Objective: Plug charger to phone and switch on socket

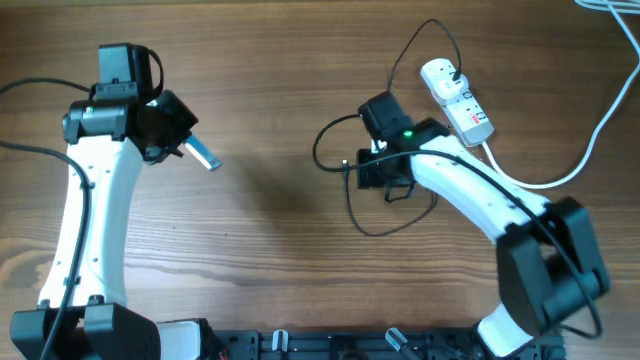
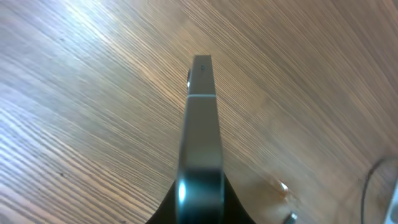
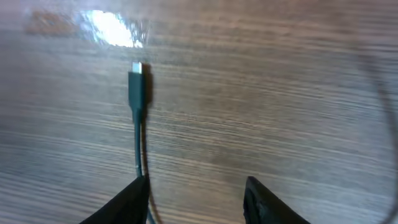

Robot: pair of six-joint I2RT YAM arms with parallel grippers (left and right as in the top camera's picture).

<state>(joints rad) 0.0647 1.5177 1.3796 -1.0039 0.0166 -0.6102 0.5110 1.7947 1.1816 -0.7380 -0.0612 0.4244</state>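
**Entry 1: left claw** (image 1: 185, 146). Clenched on the phone (image 2: 202, 124). The phone juts out past the fingertips, edge-on to the wrist camera, and appears clear of the worktop (image 1: 270, 100). Which end carries the port cannot be told.

**Entry 2: right claw** (image 3: 194, 186). Jaws stand apart and grasp nothing; bare wood shows between them. The charger (image 3: 137, 112) lies flat on the worktop. Its cord emerges beside one finger (image 3: 121, 205), and the plug tip (image 3: 138, 68) lies straight ahead of that finger, pointing away.

**Entry 3: socket** (image 1: 458, 100). It sits near the right claw, on the side away from the left claw. The black cord runs to it, and the white lead (image 1: 600, 130) trails off beyond. The switch position is too small to read.

**Hazards noted**
- The cord lies against one finger, not mid-gap. A closing jaw may nudge it aside or catch only its edge, so it could roll free.
- A hold well back from the tip would likely let the tip droop or swing and miss the port.
- Loose loops of cord lie around the right claw. They could snag on lifting and tug the socket.
- The phone is pinched at one end only. The push of insertion might pivot it or make it slip.
- The claws are well apart, so tip and port must be lined up in mid-air.
- A press on the small switch may shove the socket along rather than rock the switch.
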